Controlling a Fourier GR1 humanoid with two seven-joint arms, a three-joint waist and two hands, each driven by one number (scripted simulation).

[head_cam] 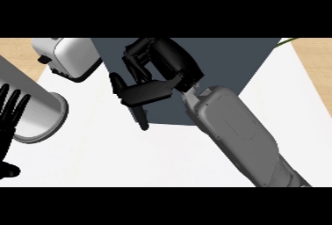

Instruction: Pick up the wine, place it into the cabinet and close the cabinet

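Note:
The dark grey cabinet [214, 57] stands at the back of the counter, seen from above. Its narrow dark door [138, 115] juts out toward me from the cabinet's front left, seen edge-on. My right hand [165, 61] reaches up over the cabinet's front left corner, fingers [133, 59] loosely bent and holding nothing, thumb [149, 93] against the door's upper part. No wine bottle shows; the hand and cabinet hide whatever is inside. My left hand [9, 115] rests open at the left edge, fingers up.
A white toaster [68, 55] sits at the back left beside the cabinet. A grey cylinder [35, 112] stands upright at the left, next to my left hand. The white counter [130, 158] spreads in front; wooden floor shows past its edges.

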